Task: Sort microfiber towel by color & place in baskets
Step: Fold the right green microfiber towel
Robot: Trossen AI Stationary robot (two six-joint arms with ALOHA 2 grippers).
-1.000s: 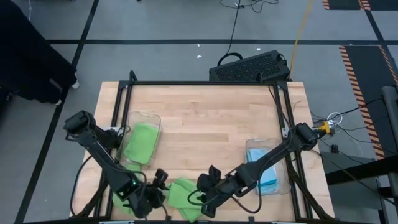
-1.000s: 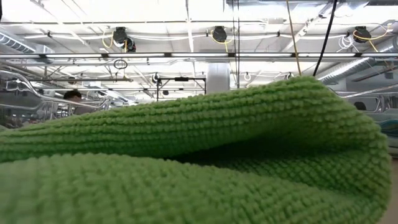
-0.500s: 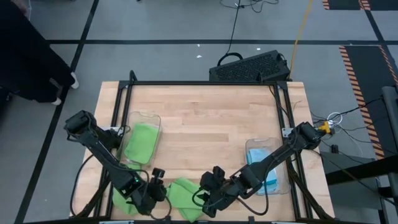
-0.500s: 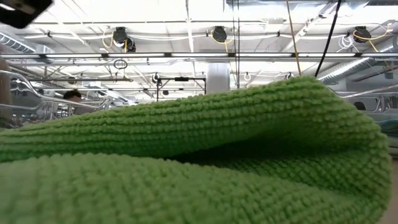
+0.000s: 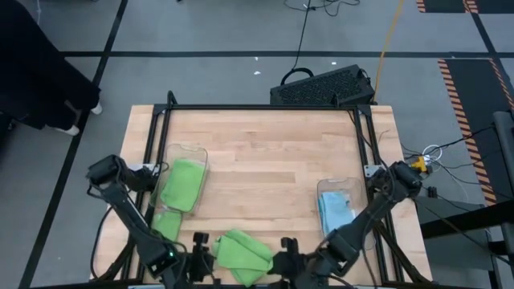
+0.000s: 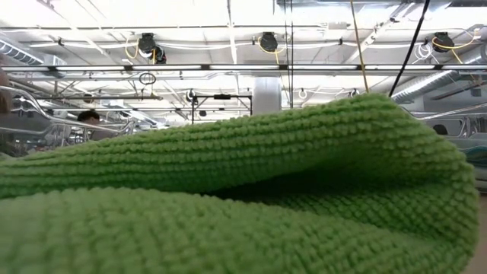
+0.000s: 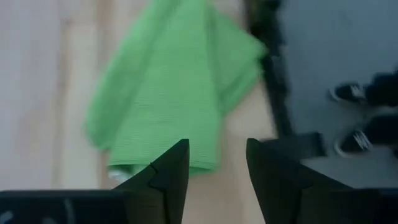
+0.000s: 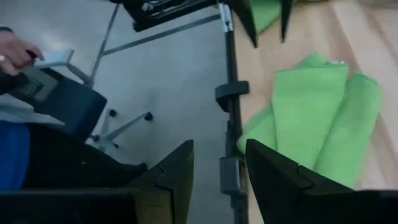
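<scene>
High view puts your green towel (image 5: 241, 249) crumpled at the worktop's (image 5: 265, 156) near edge, between both empty, part-open hands. It's soft, light; pinch a raised fold, not flat cloth.

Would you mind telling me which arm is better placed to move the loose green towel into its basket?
Probably the left: its open gripper flanks the towel on the green basket's side.

No legible text, label or number anywhere.
</scene>
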